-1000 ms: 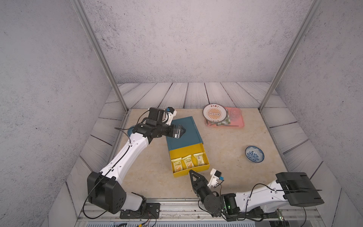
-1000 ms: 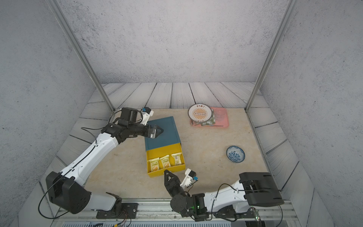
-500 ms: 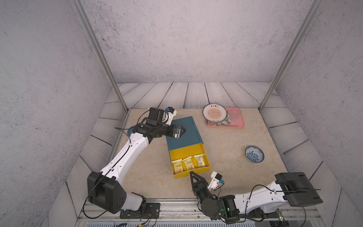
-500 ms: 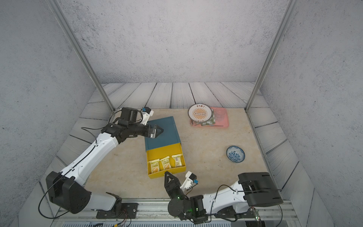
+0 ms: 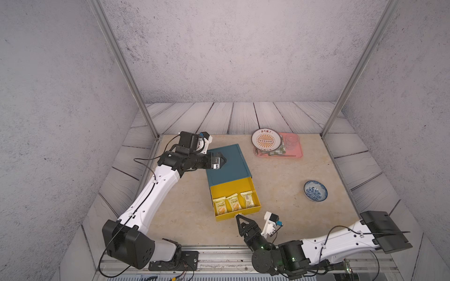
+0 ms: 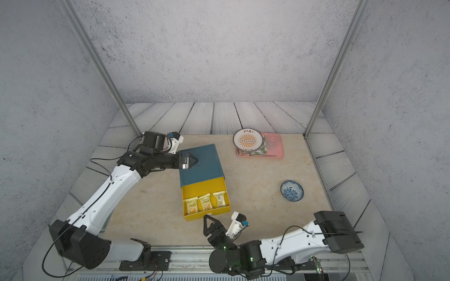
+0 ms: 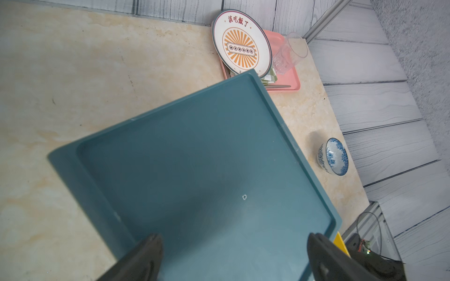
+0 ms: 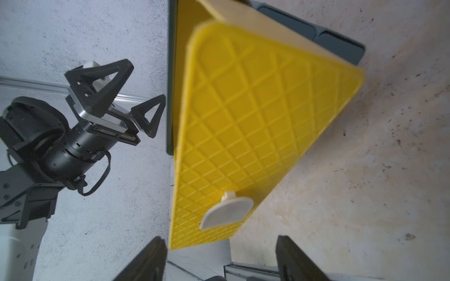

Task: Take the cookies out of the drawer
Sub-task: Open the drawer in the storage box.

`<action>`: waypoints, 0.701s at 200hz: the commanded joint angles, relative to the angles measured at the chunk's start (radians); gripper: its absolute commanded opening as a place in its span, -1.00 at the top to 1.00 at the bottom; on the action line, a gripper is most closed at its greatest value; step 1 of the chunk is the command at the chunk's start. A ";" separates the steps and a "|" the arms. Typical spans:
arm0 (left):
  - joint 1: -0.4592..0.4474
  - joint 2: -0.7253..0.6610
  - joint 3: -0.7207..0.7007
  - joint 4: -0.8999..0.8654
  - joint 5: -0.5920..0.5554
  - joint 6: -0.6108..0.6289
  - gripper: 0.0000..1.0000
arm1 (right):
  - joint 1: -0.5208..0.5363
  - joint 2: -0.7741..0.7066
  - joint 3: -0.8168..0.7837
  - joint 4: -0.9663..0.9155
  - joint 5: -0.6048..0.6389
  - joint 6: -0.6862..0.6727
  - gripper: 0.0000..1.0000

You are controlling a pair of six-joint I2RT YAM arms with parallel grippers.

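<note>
A yellow drawer (image 5: 231,188) stands pulled out of a teal box (image 5: 227,163) in both top views. Three pale yellow cookies (image 5: 219,206) (image 5: 233,203) (image 5: 248,199) lie side by side in it. They show again in a top view (image 6: 205,203). My right gripper (image 5: 239,219) sits just in front of the drawer's front, open and empty. In the right wrist view its jaws (image 8: 221,240) stand apart below the white handle (image 8: 226,213), not touching it. My left gripper (image 5: 220,160) hovers open over the box's top (image 7: 207,158), holding nothing.
A pink tray (image 5: 295,153) at the back right carries a patterned plate (image 5: 266,140) and a clear glass (image 5: 291,141). A blue-and-white bowl (image 5: 315,191) stands on the right of the table. The metal rail runs along the front edge behind my right gripper.
My right gripper's jaws have spread wider in front of the drawer's handle. The drawer and the cookies have come slightly forward, and my left arm has moved a little to the left.
</note>
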 commanded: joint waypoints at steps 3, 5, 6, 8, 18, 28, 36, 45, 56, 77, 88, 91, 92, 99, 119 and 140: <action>0.020 -0.065 0.103 -0.062 -0.032 -0.065 -0.97 | 0.025 -0.130 0.110 -0.487 -0.076 0.050 -0.52; 0.020 -0.071 0.106 -0.064 -0.037 -0.070 -0.97 | 0.025 -0.145 0.119 -0.523 -0.082 0.048 -0.52; 0.021 -0.073 0.107 -0.064 -0.039 -0.072 -0.97 | 0.026 -0.151 0.126 -0.537 -0.088 0.047 -0.52; 0.022 -0.078 0.110 -0.065 -0.044 -0.076 -0.97 | 0.026 -0.163 0.136 -0.570 -0.096 0.043 -0.52; 0.024 -0.108 0.115 -0.067 -0.066 -0.107 -0.97 | 0.026 -0.226 0.197 -0.718 -0.126 0.005 -0.51; 0.024 -0.142 0.111 -0.067 -0.080 -0.137 -0.97 | 0.025 -0.281 0.271 -0.866 -0.145 -0.033 -0.51; 0.024 -0.175 0.100 -0.077 -0.081 -0.163 -0.97 | 0.023 -0.314 0.334 -0.998 -0.141 -0.048 -0.51; 0.021 -0.210 0.091 -0.117 -0.084 -0.186 -0.98 | 0.010 -0.342 0.429 -1.164 -0.153 -0.062 -0.51; 0.012 -0.255 0.079 -0.194 -0.109 -0.214 -0.97 | -0.048 -0.360 0.545 -1.322 -0.202 -0.140 -0.51; -0.069 -0.352 0.034 -0.378 -0.229 -0.227 -0.97 | -0.315 -0.348 0.754 -1.437 -0.435 -0.464 -0.50; -0.123 -0.395 0.001 -0.481 -0.308 -0.267 -0.97 | -0.519 -0.303 0.840 -1.448 -0.645 -0.664 -0.50; -0.135 -0.405 -0.006 -0.502 -0.322 -0.281 -0.97 | -0.572 -0.281 0.866 -1.454 -0.703 -0.715 -0.50; -0.138 -0.408 -0.010 -0.507 -0.327 -0.287 -0.97 | -0.590 -0.274 0.872 -1.456 -0.724 -0.733 -0.50; -0.176 -0.429 -0.029 -0.541 -0.353 -0.320 -0.97 | -0.699 -0.203 0.931 -1.476 -0.862 -0.841 -0.50; -0.303 -0.439 -0.043 -0.581 -0.432 -0.403 -0.98 | -0.778 0.023 1.098 -1.514 -1.025 -1.033 -0.48; -0.401 -0.386 -0.020 -0.611 -0.484 -0.408 -0.99 | -0.796 0.211 1.253 -1.507 -1.094 -1.153 -0.48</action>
